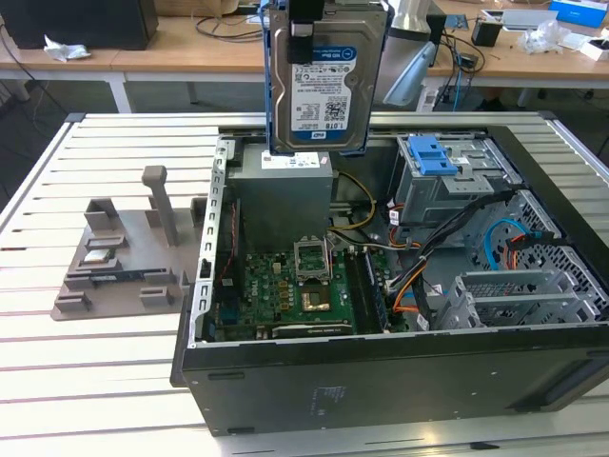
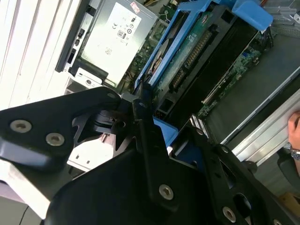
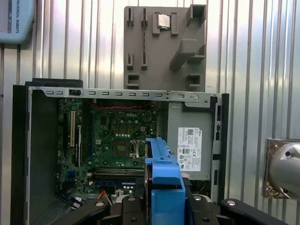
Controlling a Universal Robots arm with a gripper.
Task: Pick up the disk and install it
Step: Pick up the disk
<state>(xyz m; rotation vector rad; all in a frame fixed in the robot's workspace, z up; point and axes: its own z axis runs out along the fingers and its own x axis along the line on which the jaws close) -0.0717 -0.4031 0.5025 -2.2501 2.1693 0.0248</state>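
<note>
The disk [image 1: 319, 81], a silver hard drive with a white-and-blue label and blue side rails, hangs upright in the air above the open computer case [image 1: 381, 381]. My gripper [image 1: 306, 21] is shut on its upper end, at the top edge of the exterior view. The drive's lower edge sits just over the grey power-supply box [image 1: 284, 186]. In the second wrist view the disk [image 2: 201, 51] shows its green circuit board and blue rails beyond the black fingers [image 2: 143, 117]. In the first wrist view the disk's blue rail [image 3: 164, 173] rises between the gripper's black links [image 3: 165, 206].
Inside the case lie the motherboard [image 1: 295, 286], a drive bay with a blue latch [image 1: 433, 157] and bundled cables [image 1: 419, 276]. A grey part fixture [image 1: 124, 248] stands on the slatted table at the exterior view's left. A person's hand [image 2: 294, 126] shows beside the case.
</note>
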